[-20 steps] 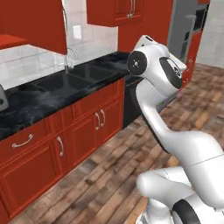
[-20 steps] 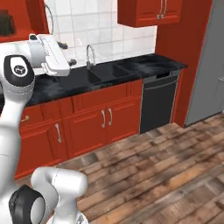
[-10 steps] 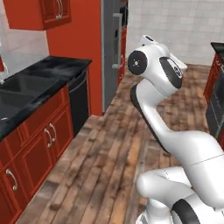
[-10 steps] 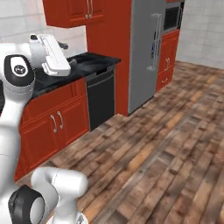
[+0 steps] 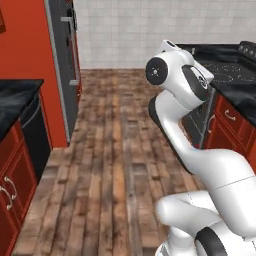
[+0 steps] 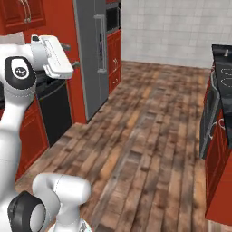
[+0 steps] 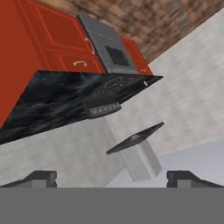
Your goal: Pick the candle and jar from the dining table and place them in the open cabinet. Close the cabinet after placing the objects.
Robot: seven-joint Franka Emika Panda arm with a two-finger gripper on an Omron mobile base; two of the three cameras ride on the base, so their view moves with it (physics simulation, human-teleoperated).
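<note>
Both base views have swung off the sink counter onto bare wood floor [image 5: 115,165], fridge [image 6: 93,54] at ten o'clock, stove [image 5: 227,70] at two: the base is turning, not the things; search for the dining table is the step in hand; candle and jar lie somewhere unseen, so their axes cannot be told; gripper [image 7: 112,177] empty, fingers [image 7: 41,177] spread wide; next, keep driving until the table appears.

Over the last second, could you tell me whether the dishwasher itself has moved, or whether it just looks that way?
No. The dishwasher stays built in under the black counter beside the red cabinets. The whole scene has slid left together in the right base view, so the base turned, not the dishwasher.
</note>
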